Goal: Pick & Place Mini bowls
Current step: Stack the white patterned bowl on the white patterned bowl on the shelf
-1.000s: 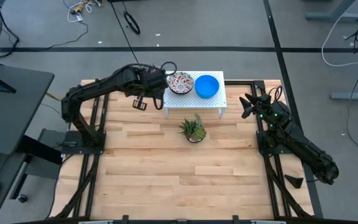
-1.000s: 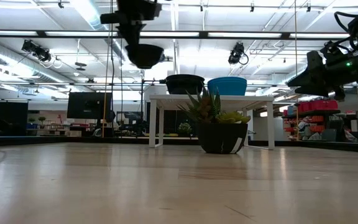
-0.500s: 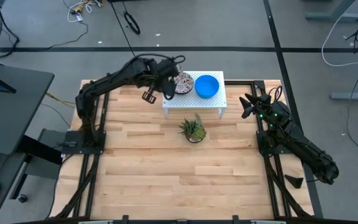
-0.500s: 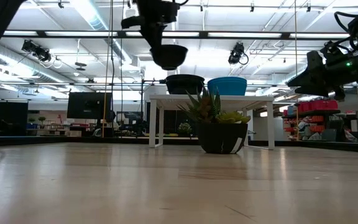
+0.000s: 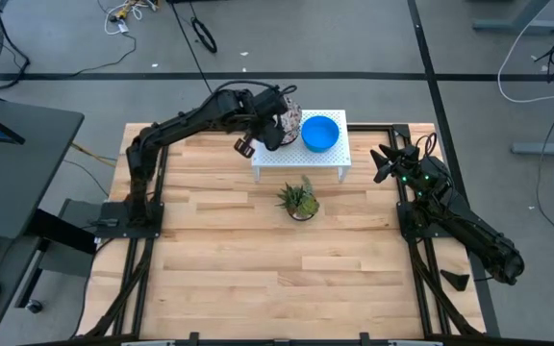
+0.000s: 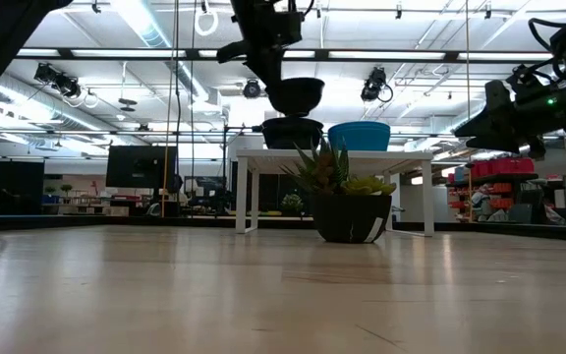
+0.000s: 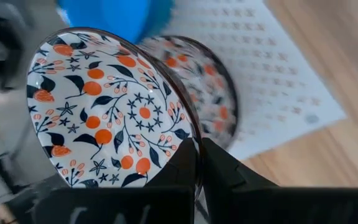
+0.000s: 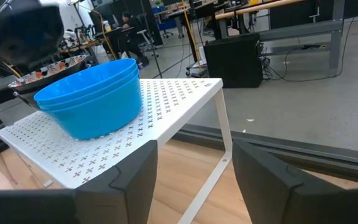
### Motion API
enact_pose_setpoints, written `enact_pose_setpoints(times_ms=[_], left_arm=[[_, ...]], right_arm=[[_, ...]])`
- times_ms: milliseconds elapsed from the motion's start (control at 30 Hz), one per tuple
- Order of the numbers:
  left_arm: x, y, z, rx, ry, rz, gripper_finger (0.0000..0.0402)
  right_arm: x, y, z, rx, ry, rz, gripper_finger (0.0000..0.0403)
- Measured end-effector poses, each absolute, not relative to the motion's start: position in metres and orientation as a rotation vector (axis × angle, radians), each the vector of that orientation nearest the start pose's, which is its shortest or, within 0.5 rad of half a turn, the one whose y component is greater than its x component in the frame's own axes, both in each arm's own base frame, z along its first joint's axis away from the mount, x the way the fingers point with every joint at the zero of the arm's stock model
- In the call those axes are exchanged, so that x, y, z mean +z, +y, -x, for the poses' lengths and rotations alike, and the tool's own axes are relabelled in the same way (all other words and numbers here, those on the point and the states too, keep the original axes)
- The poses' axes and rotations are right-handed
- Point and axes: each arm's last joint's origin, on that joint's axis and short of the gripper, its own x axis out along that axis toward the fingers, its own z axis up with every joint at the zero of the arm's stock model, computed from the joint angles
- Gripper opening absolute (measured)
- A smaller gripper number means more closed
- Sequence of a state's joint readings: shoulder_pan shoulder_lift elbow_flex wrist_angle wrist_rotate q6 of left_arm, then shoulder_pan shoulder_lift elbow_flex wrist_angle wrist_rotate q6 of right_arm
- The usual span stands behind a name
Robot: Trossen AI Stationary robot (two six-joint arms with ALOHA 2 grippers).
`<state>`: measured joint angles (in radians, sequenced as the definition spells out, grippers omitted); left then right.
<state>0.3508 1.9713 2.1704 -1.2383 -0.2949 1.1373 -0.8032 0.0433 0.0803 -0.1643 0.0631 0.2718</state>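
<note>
Your left gripper [image 6: 281, 71] hangs over the white perforated stand [image 5: 327, 157], fingers pinched shut on the rim of a floral mini bowl [image 7: 107, 109]; the bowl hangs just above, and apart from, a second floral bowl [image 6: 293, 132] already sitting on the stand's left half; beside that one, touching or nearly so, sits the stacked blue bowls [image 8: 91, 98], at least two nested. The relation to watch is vertical: from table height the carried bowl [image 6: 295, 94] sits almost directly over the resting one, so a straight descent should nest it, though a slight offset toward the blue stack cannot be ruled out. Your right gripper [image 5: 381, 163] waits off the stand's right end, fingers half open and empty, farther from the floral stack than the left. The potted plant [image 5: 299, 200] stands on the table in front of the stand, clear of the drop.
</note>
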Motion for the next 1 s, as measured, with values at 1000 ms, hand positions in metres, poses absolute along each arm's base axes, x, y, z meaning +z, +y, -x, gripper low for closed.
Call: enact_pose_setpoints(times_ms=[1000], left_arm=[[0.332,0.154,-0.393,0.016,1.385,-0.805,0.0074]], right_arm=[[0.172,-0.069,-0.064,-0.877,0.005,-0.302,0.0210]])
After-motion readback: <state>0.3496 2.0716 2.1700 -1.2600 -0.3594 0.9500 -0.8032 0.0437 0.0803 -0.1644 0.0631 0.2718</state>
